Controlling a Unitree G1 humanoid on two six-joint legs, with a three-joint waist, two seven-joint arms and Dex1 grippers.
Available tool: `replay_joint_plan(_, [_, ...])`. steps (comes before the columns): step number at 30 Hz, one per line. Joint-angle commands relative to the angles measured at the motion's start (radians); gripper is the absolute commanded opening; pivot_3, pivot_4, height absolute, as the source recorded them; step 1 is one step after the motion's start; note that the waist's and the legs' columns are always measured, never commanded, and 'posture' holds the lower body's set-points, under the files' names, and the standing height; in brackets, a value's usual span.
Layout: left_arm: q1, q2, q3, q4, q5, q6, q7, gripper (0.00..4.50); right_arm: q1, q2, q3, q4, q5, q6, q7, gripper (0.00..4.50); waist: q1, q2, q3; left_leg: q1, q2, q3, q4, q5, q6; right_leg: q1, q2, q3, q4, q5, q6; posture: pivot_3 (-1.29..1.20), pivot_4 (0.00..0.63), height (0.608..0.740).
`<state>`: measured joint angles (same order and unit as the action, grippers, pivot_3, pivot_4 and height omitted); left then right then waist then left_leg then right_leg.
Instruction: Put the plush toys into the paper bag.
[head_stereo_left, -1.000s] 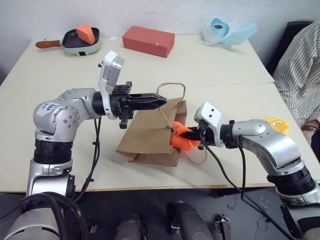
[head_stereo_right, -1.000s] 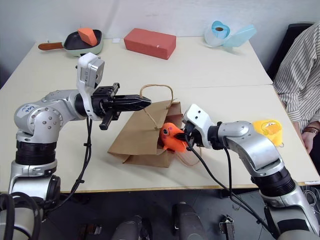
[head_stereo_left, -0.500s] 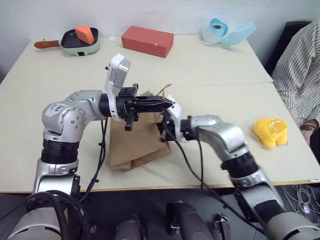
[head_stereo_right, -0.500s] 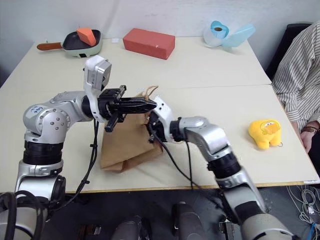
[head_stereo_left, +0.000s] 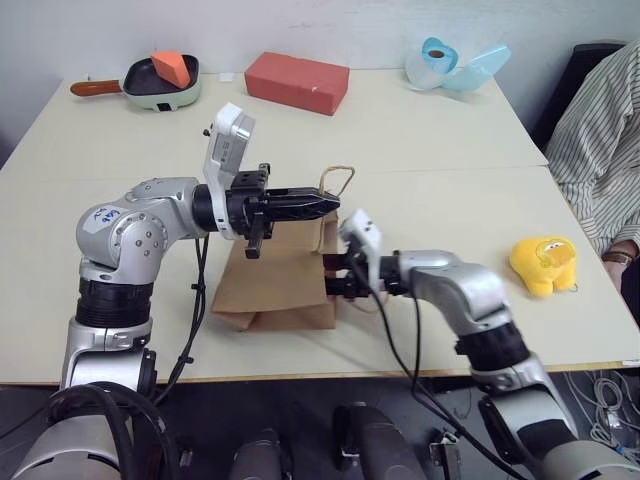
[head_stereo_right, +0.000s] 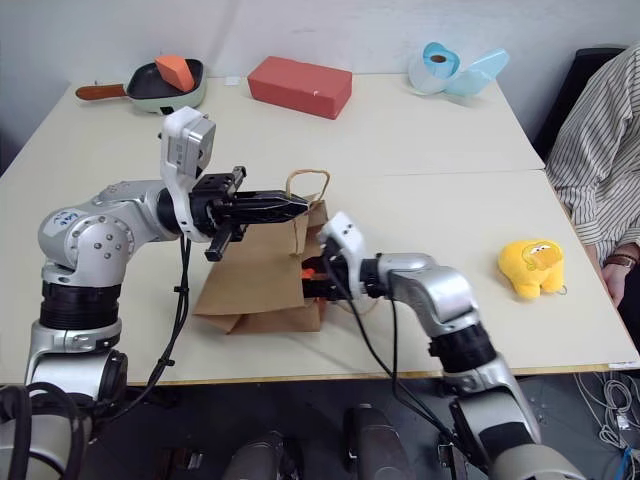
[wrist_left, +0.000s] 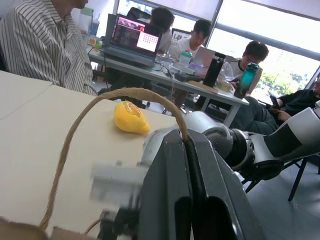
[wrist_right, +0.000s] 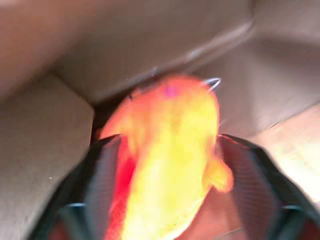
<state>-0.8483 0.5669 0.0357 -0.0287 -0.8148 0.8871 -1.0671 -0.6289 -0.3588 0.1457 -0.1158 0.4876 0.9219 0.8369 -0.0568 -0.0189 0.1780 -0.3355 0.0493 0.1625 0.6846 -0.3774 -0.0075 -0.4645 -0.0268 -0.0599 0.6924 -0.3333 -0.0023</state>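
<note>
Since a second ago the right tool (head_stereo_right: 312, 278) has carried the orange plush toy (wrist_right: 167, 160) into the paper bag (head_stereo_left: 275, 280) mouth and spread its fingers wide around it. Left tool (head_stereo_left: 325, 203) stays pinched on the bag's twine handle (wrist_left: 90, 125). Yellow plush toy (head_stereo_left: 543, 264) lies on the pale bench (head_stereo_left: 440, 150) near a seated person (head_stereo_left: 600, 140).

Left pincer (wrist_left: 187, 150) is pinching the bag's twine handle (wrist_left: 75, 130) tight, yellow plush toy (wrist_left: 131, 117) sitting on the desk (wrist_left: 30, 130) behind.

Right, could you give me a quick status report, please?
Left gripper shut on paper bag handle. Right gripper open at bag mouth, orange toy between its fingers. Yellow toy on table. Nothing in the way.
</note>
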Motion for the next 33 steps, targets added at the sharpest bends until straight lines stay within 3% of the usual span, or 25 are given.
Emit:
replay_joint_plan(1, [0.015,0.019,0.048,-0.044,-0.029,0.011,0.011,0.0,0.081,-0.076,-0.178,-0.252,0.126,0.104,-0.049,4.47,0.002,0.0,0.0,0.0,0.0,-0.001,0.0,0.0,0.0,0.0,0.0,0.0,0.0,0.0,0.0,0.0,0.15,0.74])
replay_joint_plan(5, [0.029,0.026,0.065,-0.064,-0.046,0.027,0.022,0.0,0.168,-0.175,-0.386,-0.401,0.23,0.216,-0.12,4.47,0.003,0.0,0.0,0.0,0.0,-0.002,0.0,0.0,0.0,0.0,0.0,0.0,-0.001,0.0,0.0,0.0,0.15,0.74])
replay_joint_plan(7, [0.037,0.03,0.071,-0.076,-0.053,0.031,0.025,0.0,0.192,-0.239,-0.555,-0.415,0.255,0.272,-0.176,4.47,0.003,0.0,0.0,0.0,0.0,-0.001,0.0,0.0,0.0,0.001,0.0,0.0,-0.001,0.0,0.0,0.0,0.15,0.74])
replay_joint_plan(10, [0.048,0.03,0.074,-0.089,-0.06,0.032,0.033,0.0,0.247,-0.357,-0.735,-0.358,0.163,0.282,-0.284,4.47,0.012,0.0,0.0,0.0,-0.001,-0.002,-0.001,0.0,0.0,0.001,0.0,0.0,-0.001,0.0,0.0,0.0,0.15,0.74])
replay_joint_plan(13, [0.051,0.029,0.074,-0.092,-0.065,0.028,0.036,0.0,0.342,-0.442,-0.793,-0.263,0.021,0.222,-0.384,4.47,0.021,0.0,0.0,0.0,-0.001,-0.001,-0.001,0.0,0.0,0.002,0.0,0.0,-0.003,0.0,0.0,0.0,0.15,0.74])
replay_joint_plan(19, [0.055,0.019,0.069,-0.094,-0.063,0.02,0.044,0.0,0.332,-0.377,-0.811,-0.075,-0.068,0.149,-0.523,4.47,0.01,0.0,0.0,0.003,-0.002,-0.001,-0.002,0.0,-0.001,0.002,0.002,0.005,0.0,0.0,0.0,0.0,0.15,0.74])
replay_joint_plan(25, [0.051,0.019,0.069,-0.094,-0.059,0.015,0.045,0.0,0.212,-0.24,-0.891,0.191,0.041,0.196,-0.53,4.47,0.0,0.0,0.0,0.004,-0.002,0.0,-0.001,0.0,-0.001,0.001,0.002,0.006,0.001,0.0,0.0,0.0,0.15,0.74])
replay_joint_plan(29, [0.047,0.029,0.078,-0.096,-0.061,0.018,0.046,0.0,0.248,-0.213,-0.849,0.198,0.028,0.152,-0.535,3.56,0.005,0.0,0.0,0.003,-0.002,-0.001,-0.002,0.001,-0.002,0.001,0.002,0.006,0.001,0.0,0.0,0.0,0.15,0.74])
replay_joint_plan(33, [0.047,0.04,0.083,-0.095,-0.06,0.018,0.047,0.0,0.229,-0.186,-0.884,0.142,0.11,0.167,-0.532,2.18,0.003,0.0,0.0,0.003,-0.002,-0.001,-0.002,0.001,-0.001,0.002,0.002,0.006,0.0,0.0,0.0,0.0,0.15,0.74])
